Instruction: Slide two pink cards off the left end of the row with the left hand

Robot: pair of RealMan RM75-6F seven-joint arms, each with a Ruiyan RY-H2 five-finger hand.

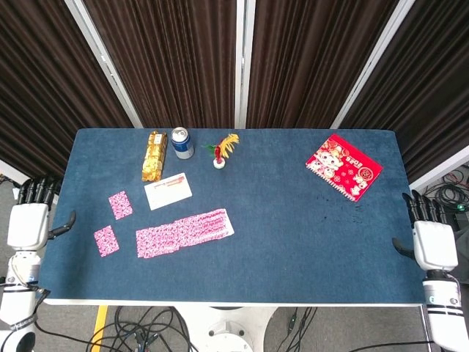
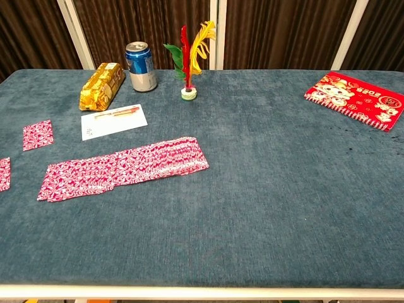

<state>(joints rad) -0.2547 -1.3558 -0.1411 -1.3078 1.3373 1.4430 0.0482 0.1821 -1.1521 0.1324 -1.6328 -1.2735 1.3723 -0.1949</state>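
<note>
A row of overlapping pink patterned cards point(image 1: 185, 232) point(image 2: 123, 167) lies left of the table's middle. Two single pink cards lie apart from it on the left: one point(image 1: 120, 204) point(image 2: 38, 134) further back, the other point(image 1: 106, 240) point(image 2: 3, 174) nearer the front, just left of the row's end. My left hand point(image 1: 29, 219) hangs open off the table's left edge, fingers pointing away, touching nothing. My right hand point(image 1: 432, 242) hangs open off the right edge. Neither hand shows in the chest view.
A white envelope point(image 1: 168, 191), a gold packet point(image 1: 154, 155), a blue can point(image 1: 182, 142) and a feathered shuttlecock point(image 1: 222, 152) stand at the back left. A red booklet point(image 1: 344, 166) lies at the back right. The blue table point(image 1: 308, 235) stretches bare between row and booklet.
</note>
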